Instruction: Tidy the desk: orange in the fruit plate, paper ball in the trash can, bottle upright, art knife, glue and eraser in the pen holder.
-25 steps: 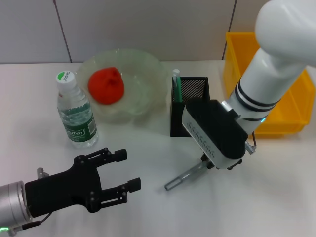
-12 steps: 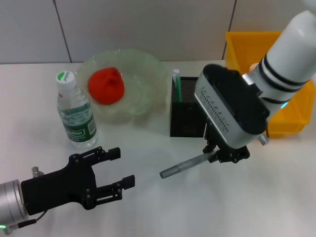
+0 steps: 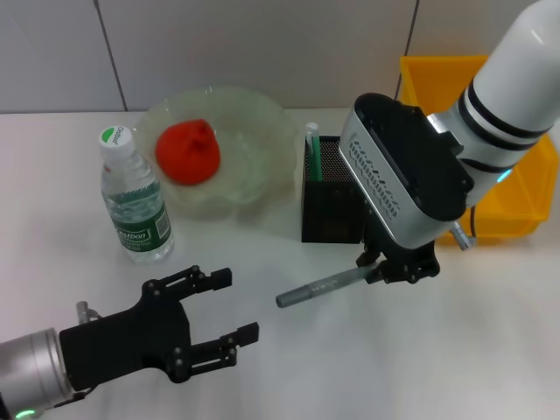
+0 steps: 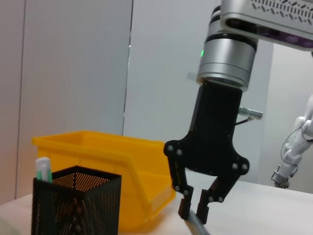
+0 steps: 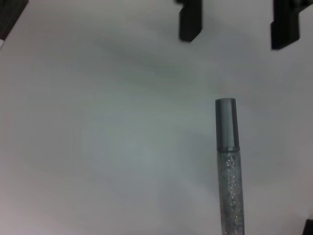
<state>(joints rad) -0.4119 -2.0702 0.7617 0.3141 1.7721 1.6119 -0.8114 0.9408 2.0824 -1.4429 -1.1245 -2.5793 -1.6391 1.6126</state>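
right pincer [image 3: 385, 269] clenched on art knife [image 3: 319, 287] | right wrist view alone showed its glittery barrel, smooth grey cap | left pincer [image 3: 223, 308] released over worktop [image 3: 437, 350]

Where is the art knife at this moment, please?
In the head view the art knife is held by the right gripper above the table, just in front of the pen holder.
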